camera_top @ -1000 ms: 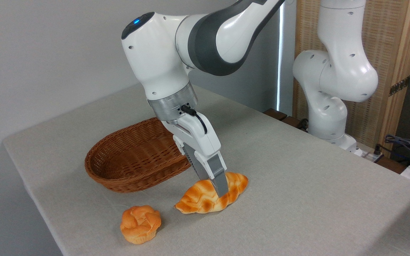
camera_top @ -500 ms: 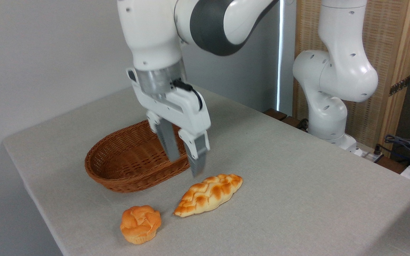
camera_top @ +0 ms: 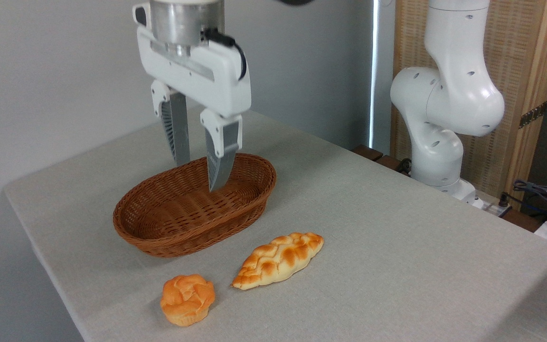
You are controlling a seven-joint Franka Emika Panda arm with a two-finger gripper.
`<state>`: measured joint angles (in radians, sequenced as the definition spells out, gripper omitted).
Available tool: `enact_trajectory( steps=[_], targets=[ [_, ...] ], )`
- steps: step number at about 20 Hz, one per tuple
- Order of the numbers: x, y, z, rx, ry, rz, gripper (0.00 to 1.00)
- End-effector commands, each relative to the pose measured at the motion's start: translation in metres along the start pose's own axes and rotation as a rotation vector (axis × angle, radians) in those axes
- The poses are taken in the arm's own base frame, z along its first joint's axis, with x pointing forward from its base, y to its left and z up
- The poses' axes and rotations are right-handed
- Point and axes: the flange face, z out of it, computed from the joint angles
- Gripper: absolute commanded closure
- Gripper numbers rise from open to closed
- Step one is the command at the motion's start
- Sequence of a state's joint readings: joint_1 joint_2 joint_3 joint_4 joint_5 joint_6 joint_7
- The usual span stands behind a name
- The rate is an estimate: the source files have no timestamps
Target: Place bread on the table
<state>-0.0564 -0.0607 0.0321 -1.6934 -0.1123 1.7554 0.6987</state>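
Pincer [camera_top: 200, 173] hangs spread and empty, 2 fingers pointing down, tips in front of the wicker basket [camera_top: 159, 232] as the camera sees it. Nothing between the jaws.

Bread [camera_top: 278, 259] lies flat on the bench [camera_top: 397, 266], long axis running diagonally, just in front and right of the basket, not touching its rim. Clear gap on all sides; the small round bun [camera_top: 187, 299] sits near its lower-left tip, apart from it.

My read: placement looks done, the step in hand is the retreat. To do it well: go straight up and away, keep the jaws spread, don't sweep low across the basket rim or back over the loaf. No re-grasp needed; the loaf looks stable, nowhere near an edge.

Relative position: bread is below and to the right of the pincer, well apart, with the basket's front rim between them in this view. Fingertips look to be well above the basket floor, but with 1 camera the depth is hard to judge, so they could be above the basket or nearer the camera than it.

Basket looks empty from here. Arm base [camera_top: 437, 156] stands at the far right edge of the bench, clear of everything.
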Motion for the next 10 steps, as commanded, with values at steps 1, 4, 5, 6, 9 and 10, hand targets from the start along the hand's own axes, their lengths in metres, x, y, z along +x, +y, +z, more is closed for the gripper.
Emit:
enact_trajectory(
  steps=[1,4,5,6,9,10],
  targets=[
    [0.0132,0.0034,-0.0059,-0.031,-0.024,0.003,0.0],
    [0.0083,0.0044,-0.0041,-0.056,-0.055,0.003,0.0],
    [0.0066,0.0023,-0.0044,-0.054,-0.056,0.0,0.0],
    [0.0054,0.0012,-0.0055,-0.053,-0.054,0.001,0.0],
    [0.0066,-0.0018,0.0008,-0.06,-0.062,0.001,0.0],
    [0.0065,-0.002,0.0009,-0.059,-0.063,0.001,0.0]
  ],
)
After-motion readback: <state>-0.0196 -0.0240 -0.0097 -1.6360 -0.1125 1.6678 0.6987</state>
